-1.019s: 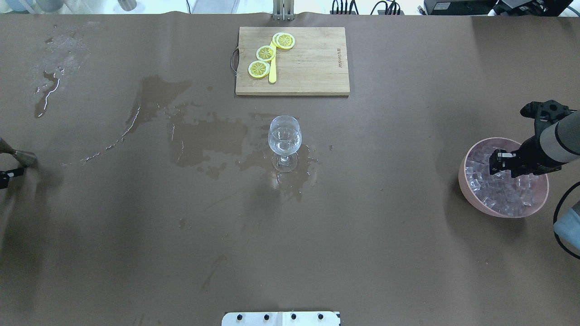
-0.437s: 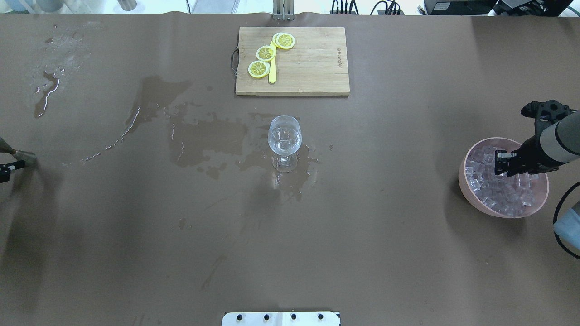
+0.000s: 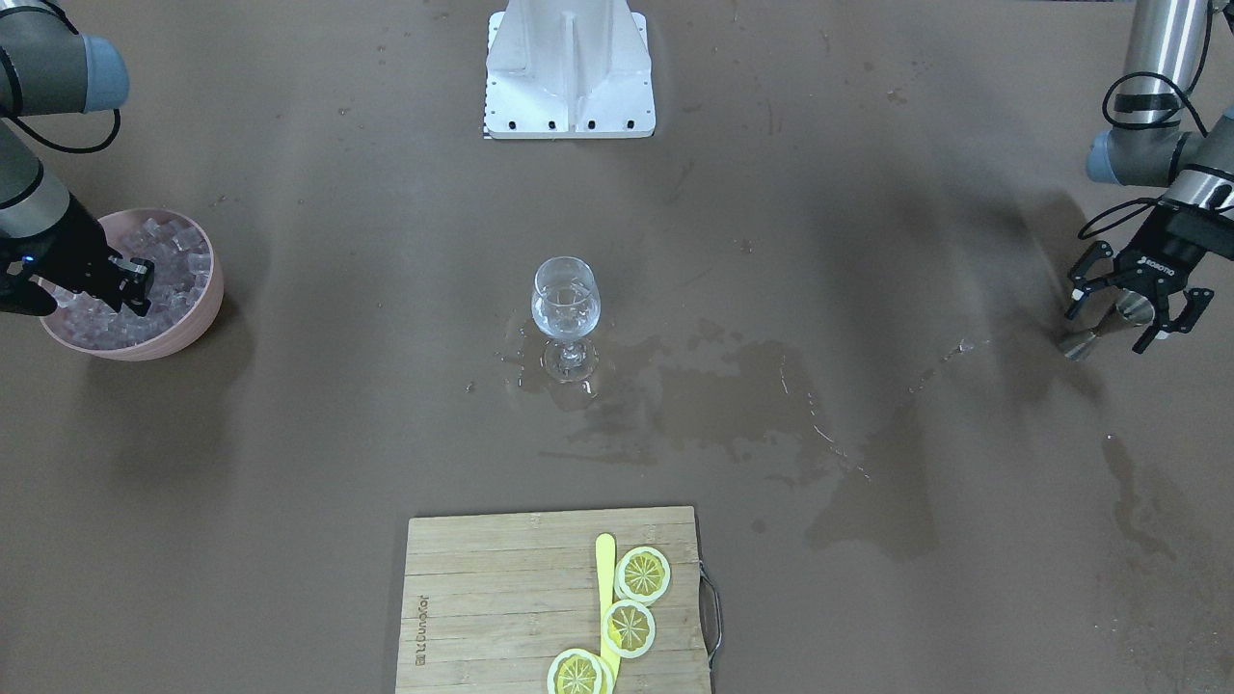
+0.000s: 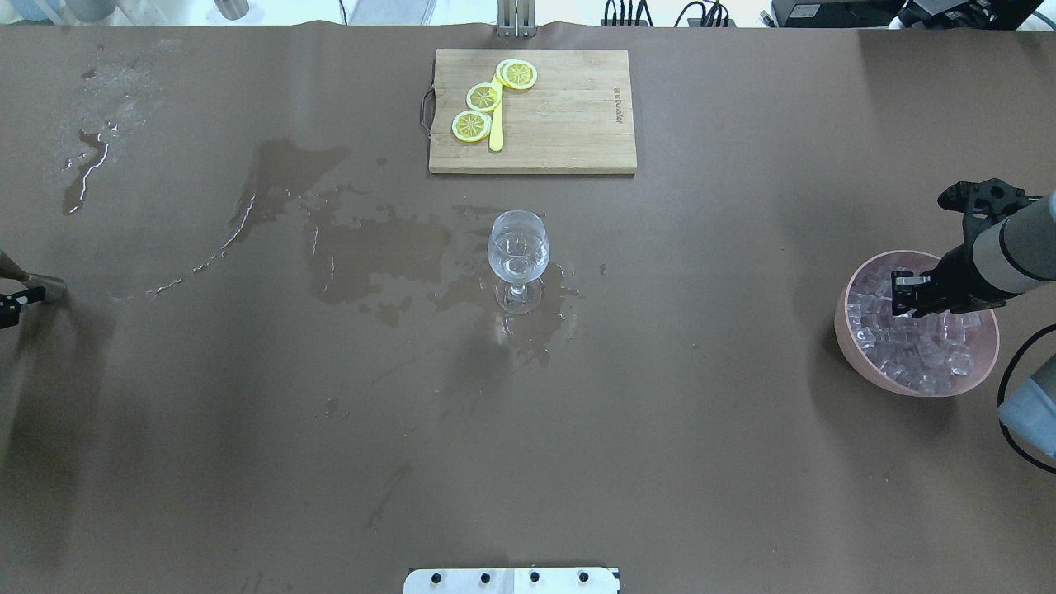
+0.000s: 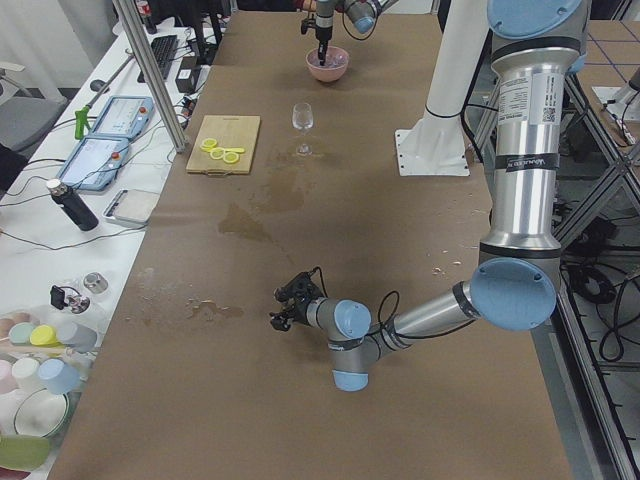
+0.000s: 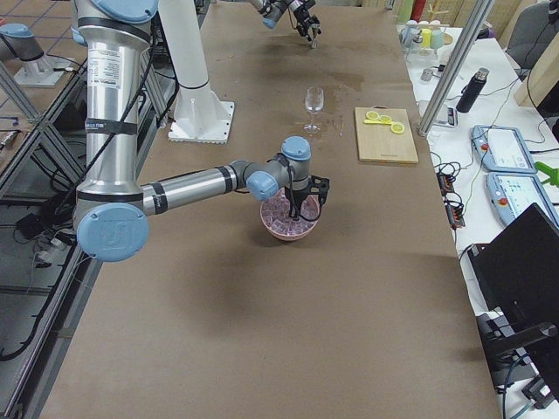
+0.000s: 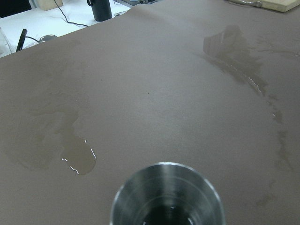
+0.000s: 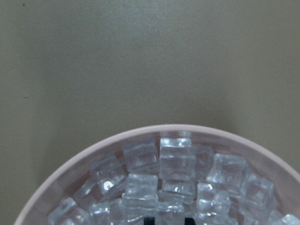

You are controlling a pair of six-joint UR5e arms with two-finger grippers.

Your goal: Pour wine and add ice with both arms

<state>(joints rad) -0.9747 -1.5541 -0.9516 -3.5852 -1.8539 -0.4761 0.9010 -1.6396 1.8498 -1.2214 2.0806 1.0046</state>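
A clear wine glass stands mid-table with a small measure of clear wine in it. At the right, a pink bowl holds a heap of ice cubes. My right gripper is down in the ice. In the right wrist view its fingertips stand close together with a cube between them. At the far left, my left gripper has its fingers spread around a steel jigger that stands on the table. The left wrist view looks down into the jigger.
A wooden cutting board with lemon slices and a yellow tool lies behind the glass. Wet spill patches spread left of the glass and around its foot. The white base block is at the near edge.
The right gripper has shifted a little within the ice bowl. The left gripper's finger has shifted slightly. The glass has not moved.
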